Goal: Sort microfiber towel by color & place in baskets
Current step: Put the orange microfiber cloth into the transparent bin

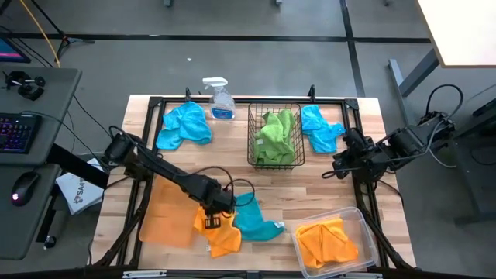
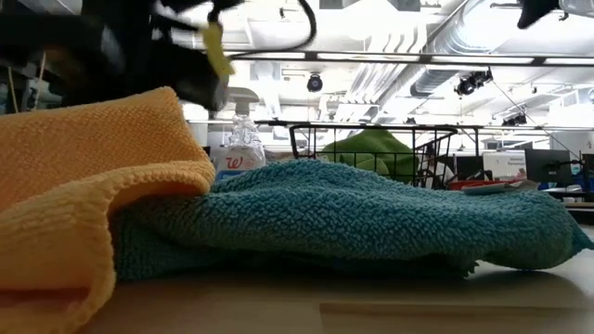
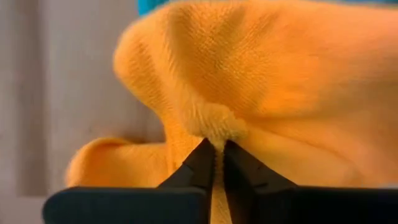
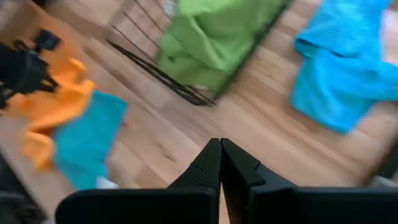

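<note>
Orange cloth (image 3: 261, 81) is pinched in the left gripper (image 3: 219, 149), jaws nearly together w/ a bunched fold of fabric between the tips. In the high view that gripper (image 1: 219, 203) sits at the near-centre of the table, right over the orange towel, which lies partly across a teal towel (image 1: 254, 221) just to its right; low view shows the orange one draped over the teal one's edge.

Key relation: the clear bin (image 1: 364, 221), already holding orange cloths (image 1: 325, 240), lies to the right of the left gripper, near edge of the table, w/ the teal towel between them. The flat orange cloth (image 1: 167, 217) lies just left of the gripper. The carry probably goes toward the wire basket & up off the teal cloth, else it may drag along.

Right gripper (image 4: 219, 152) moves above the table's right side, fingers closed & empty, near a blue towel (image 1: 319, 128). Green towel (image 1: 277, 136) is in the wire basket (image 1: 253, 143); another blue towel (image 1: 184, 124) sits far-left by the spray bottle (image 1: 220, 99).
</note>
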Motion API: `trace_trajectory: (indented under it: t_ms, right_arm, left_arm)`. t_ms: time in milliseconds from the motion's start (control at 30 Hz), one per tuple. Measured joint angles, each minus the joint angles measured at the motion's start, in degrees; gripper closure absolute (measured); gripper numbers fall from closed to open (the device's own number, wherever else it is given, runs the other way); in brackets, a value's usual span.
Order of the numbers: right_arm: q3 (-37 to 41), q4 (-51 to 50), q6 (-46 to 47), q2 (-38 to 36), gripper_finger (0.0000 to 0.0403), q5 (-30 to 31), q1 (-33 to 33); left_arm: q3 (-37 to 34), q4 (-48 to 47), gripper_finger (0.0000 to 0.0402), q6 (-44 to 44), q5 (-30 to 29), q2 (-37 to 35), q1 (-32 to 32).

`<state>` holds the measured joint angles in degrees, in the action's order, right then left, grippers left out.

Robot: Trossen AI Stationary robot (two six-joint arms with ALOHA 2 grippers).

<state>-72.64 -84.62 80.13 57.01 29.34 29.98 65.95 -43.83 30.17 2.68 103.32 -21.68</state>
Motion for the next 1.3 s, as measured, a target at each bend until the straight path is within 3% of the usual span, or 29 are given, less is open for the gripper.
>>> trace_trajectory:
  t_ms: [200,333,467,600,733,900,1000,1133,1300]
  right_arm:
    - [0.0,14.5,-6.5,0.0,0.0403,3.1,0.0]
    - [0.0,30.7,-19.1,1.3,0.0403,6.9,0.0]
    - [0.0,48.9,-34.6,4.9,0.0388,10.0,-0.4]
    - [0.0,64.1,-43.9,10.5,0.0337,11.0,-2.5]
    - [0.0,75.1,-50.2,16.2,0.0254,10.7,-4.8]
    - [-2.4,78.8,-57.8,22.4,0.0148,10.7,-6.6]
    - [-4.4,78.7,-62.2,25.4,0.0109,9.5,-7.2]
    - [-7.4,78.5,-69.0,28.6,0.0094,9.0,-7.9]
    - [-10.3,77.5,-76.9,31.9,0.0093,15.6,-8.9]
  left_arm:
    - [0.2,-1.5,0.0399,-3.2,-3.7,-14.4,0.9]
    - [3.8,-1.3,0.0401,-7.0,-10.1,-24.5,1.7]
    - [10.0,0.1,0.0401,-12.2,-13.9,-28.6,3.3]
    - [16.7,2.4,0.0401,-18.4,-14.5,-28.2,4.9]
    - [21.4,4.6,0.0401,-22.3,-17.4,-26.5,6.3]
    - [25.3,8.0,0.0401,-23.3,-22.2,-25.5,8.1]
    - [26.3,9.7,0.0401,-23.4,-24.3,-25.2,9.2]
    - [26.5,14.7,0.0401,-23.0,-24.4,-25.0,10.7]
    - [26.4,19.0,0.0401,-22.8,-23.0,-24.0,10.6]
